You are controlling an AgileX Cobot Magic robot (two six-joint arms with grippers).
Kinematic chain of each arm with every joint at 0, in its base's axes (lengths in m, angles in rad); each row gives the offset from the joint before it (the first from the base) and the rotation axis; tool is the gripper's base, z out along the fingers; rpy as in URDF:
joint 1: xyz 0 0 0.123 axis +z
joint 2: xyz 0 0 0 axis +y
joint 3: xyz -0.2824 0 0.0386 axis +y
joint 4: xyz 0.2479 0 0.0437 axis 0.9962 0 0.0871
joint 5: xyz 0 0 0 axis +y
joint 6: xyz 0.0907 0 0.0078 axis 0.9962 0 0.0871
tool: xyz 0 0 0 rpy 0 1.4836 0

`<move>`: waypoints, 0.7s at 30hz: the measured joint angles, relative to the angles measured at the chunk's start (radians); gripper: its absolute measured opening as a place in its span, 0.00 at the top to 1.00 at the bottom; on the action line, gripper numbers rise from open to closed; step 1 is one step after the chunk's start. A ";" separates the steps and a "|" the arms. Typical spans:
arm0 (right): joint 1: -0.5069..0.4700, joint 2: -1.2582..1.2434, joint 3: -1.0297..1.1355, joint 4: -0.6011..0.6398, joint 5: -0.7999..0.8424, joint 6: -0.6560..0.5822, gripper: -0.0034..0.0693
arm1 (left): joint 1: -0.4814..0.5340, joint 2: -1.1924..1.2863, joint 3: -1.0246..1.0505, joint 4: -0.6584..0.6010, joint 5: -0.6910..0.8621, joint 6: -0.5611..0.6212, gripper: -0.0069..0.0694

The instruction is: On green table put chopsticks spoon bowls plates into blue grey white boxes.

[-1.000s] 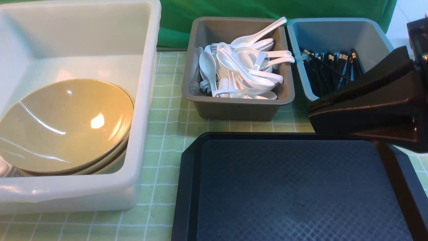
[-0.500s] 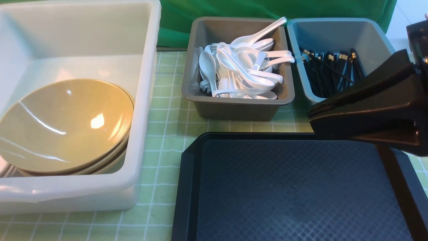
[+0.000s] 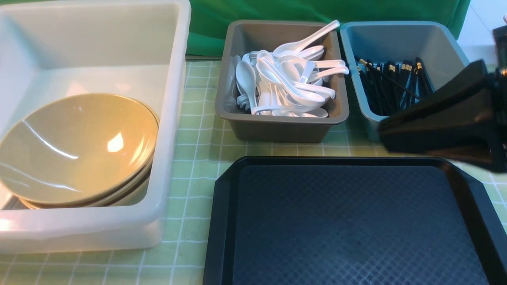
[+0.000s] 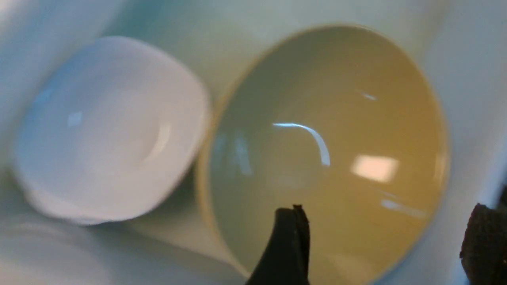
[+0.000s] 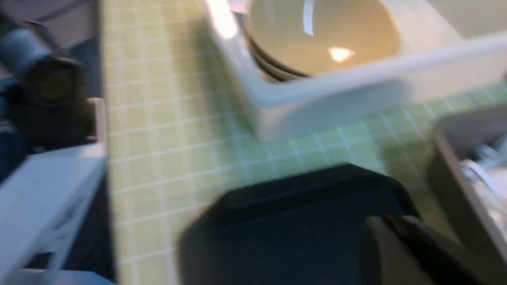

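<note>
My left gripper [image 4: 388, 233] hangs with its jaws spread wide and nothing between them, well above the top tan-olive bowl [image 4: 324, 150]. My right gripper [image 3: 390, 132] is pinched together and empty, hovering at the right side between the black tray [image 3: 348, 225] and the teal blue box [image 3: 400, 43].

The bowls [image 3: 79, 148] are wide, shallow and glossy, stacked and tilted in the near part of the big milky white box [image 3: 174, 99] on the left. Beside the stack, in the same box, sits a small glossy white rounded-square plate [image 4: 107, 130], with another rim just showing under it.

The grey-brown box [image 3: 281, 126], at the far middle, holds a heap of glossy white spoons [image 3: 289, 79]. The teal blue box on the far right holds black chopsticks [image 3: 392, 79] with small gold bands. All rests on the green table [image 3: 194, 158] with its white grid.
</note>
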 joint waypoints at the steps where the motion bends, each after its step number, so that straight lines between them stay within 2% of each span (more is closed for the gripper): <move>1: 0.000 0.000 0.000 -0.009 -0.004 0.007 0.89 | -0.027 -0.003 0.000 -0.006 -0.002 0.013 0.25; 2: 0.000 0.000 0.000 -0.085 -0.035 0.070 0.89 | -0.123 -0.010 0.004 -0.043 -0.027 0.055 0.26; 5: 0.000 0.000 0.015 -0.253 -0.112 0.215 0.89 | -0.323 -0.012 0.041 -0.072 -0.097 0.112 0.35; 6: -0.001 -0.001 0.025 -0.300 -0.128 0.258 0.89 | -0.382 -0.012 0.054 -0.070 -0.117 0.117 0.39; 7: -0.001 -0.003 0.030 -0.312 -0.132 0.269 0.89 | -0.392 -0.012 0.060 -0.068 -0.127 0.118 0.40; 8: -0.002 -0.003 0.051 -0.387 -0.146 0.341 0.89 | -0.461 -0.012 0.080 -0.056 -0.156 0.119 0.47; 10: -0.004 -0.017 0.091 -0.494 -0.154 0.454 0.89 | -0.536 -0.012 0.101 -0.030 -0.178 0.117 0.60; 11: -0.004 -0.019 0.095 -0.502 -0.155 0.463 0.89 | -0.541 -0.012 0.102 -0.028 -0.179 0.116 0.61; 14: -0.005 -0.113 0.199 -0.576 -0.211 0.564 0.89 | -0.581 -0.028 0.104 -0.006 -0.188 0.111 0.82; 16: -0.005 -0.200 0.282 -0.586 -0.260 0.582 0.89 | -0.584 -0.059 0.104 -0.003 -0.188 0.110 0.89; 21: -0.005 -0.493 0.478 -0.589 -0.371 0.594 0.89 | -0.584 -0.201 0.119 0.009 -0.158 0.091 0.91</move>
